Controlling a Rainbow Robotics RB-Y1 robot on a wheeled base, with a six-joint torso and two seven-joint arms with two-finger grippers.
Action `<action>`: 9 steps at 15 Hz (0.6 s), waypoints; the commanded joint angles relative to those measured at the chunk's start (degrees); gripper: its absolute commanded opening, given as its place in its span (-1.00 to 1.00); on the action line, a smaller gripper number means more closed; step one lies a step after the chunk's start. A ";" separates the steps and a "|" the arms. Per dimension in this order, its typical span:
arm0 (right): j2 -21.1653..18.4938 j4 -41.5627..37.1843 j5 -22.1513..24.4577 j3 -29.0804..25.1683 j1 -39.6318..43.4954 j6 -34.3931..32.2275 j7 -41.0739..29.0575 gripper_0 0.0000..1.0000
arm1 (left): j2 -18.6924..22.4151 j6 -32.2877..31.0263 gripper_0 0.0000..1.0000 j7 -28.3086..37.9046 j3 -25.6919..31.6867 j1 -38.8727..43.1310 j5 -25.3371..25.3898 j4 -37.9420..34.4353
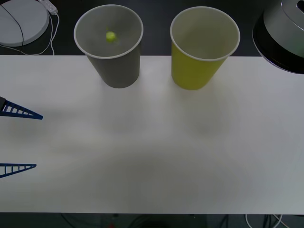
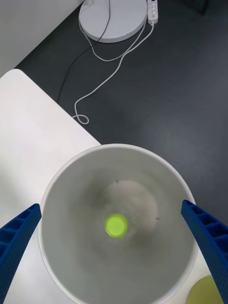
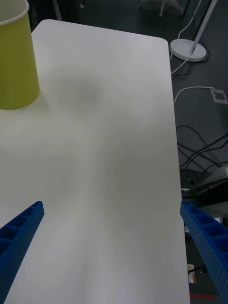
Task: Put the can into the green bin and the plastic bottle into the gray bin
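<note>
Reaching in from the near-left edge of the white table (image 1: 156, 156), the left gripper (image 1: 19, 140) holds its blue ribbed fingers (image 1: 23, 112) spread wide with nothing between them. Farther back stand the large gray tapered paper cup (image 1: 116, 66) and, just beside it to the right but apart, the yellow-green tapered paper cup (image 1: 195, 66). The right gripper (image 2: 114, 242) hangs directly over the gray cup, jaws wide apart and empty, while the small clear plastic bottle (image 2: 117, 224) with its lime-green cap stands at the cup's bottom.
</note>
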 commanded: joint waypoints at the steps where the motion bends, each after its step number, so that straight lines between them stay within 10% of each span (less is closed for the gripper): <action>1: -0.17 0.06 -0.27 0.00 0.09 0.00 0.59 1.00 | 0.00 0.00 1.00 0.00 0.00 0.00 0.00 0.00; 9: -6.41 -5.12 -4.22 -4.48 5.63 0.00 8.33 1.00 | 0.00 0.00 1.00 0.00 0.00 0.00 0.00 0.00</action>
